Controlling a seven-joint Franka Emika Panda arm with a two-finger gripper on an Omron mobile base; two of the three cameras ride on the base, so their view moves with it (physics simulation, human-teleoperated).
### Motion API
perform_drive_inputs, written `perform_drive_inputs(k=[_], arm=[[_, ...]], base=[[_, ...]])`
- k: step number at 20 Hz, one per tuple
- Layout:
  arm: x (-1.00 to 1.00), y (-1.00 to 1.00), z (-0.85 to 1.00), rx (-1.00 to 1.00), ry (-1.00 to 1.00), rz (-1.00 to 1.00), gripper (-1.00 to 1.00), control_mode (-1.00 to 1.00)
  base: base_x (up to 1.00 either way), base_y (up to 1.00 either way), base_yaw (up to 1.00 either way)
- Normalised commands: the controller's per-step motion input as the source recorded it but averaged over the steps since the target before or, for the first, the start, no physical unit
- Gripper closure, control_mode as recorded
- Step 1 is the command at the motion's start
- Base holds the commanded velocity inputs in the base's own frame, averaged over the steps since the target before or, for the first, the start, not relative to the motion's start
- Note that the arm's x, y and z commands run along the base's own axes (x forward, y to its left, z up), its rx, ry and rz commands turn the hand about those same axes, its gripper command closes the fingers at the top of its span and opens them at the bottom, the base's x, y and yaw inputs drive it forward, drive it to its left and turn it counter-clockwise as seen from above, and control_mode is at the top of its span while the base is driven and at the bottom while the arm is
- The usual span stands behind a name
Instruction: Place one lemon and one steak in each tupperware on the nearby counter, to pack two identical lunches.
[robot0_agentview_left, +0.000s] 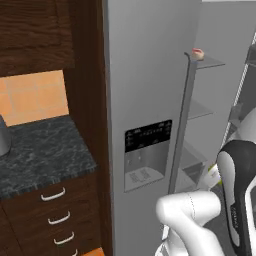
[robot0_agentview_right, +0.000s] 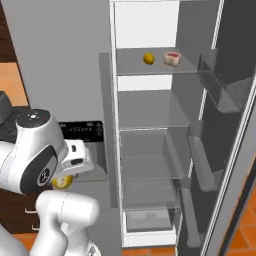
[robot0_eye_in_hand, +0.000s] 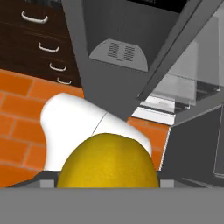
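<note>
Lemon (robot0_eye_in_hand: 108, 162) sits gripped in your half-open tool (robot0_eye_in_hand: 108, 183), low beside the fridge (robot0_agentview_left: 145, 100). It's firm, round, waxy: hold across its middle. Second lemon (robot0_agentview_right: 148, 58) and steak (robot0_agentview_right: 172, 58) wait on the top shelf (robot0_agentview_right: 155, 67); bench (robot0_agentview_left: 40, 155) lies left.

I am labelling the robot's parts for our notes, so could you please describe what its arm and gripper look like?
The arm is glossy white, built of rounded, bulbous segments with dark grey to black joint sections and a round grey end cap. A white boxy hand carries the gripper. No cables or readable markings are visible.
</note>
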Motion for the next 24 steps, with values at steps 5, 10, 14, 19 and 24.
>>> perform_drive_inputs(k=[5,10,14,19,24], arm=[[0.0,0.0,0.0,0.0,0.0,0.0,1.0,1.0],[0.0,0.0,0.0,0.0,0.0,0.0,1.0,1.0],[0.0,0.0,0.0,0.0,0.0,0.0,1.0,1.0],[0.0,0.0,0.0,0.0,0.0,0.0,1.0,1.0],[0.0,0.0,0.0,0.0,0.0,0.0,1.0,1.0]], base=[[-0.2,1.0,0.0],[-0.21,1.0,0.0],[-0.09,1.0,0.0],[0.0,1.0,0.0],[0.03,1.0,0.05]])
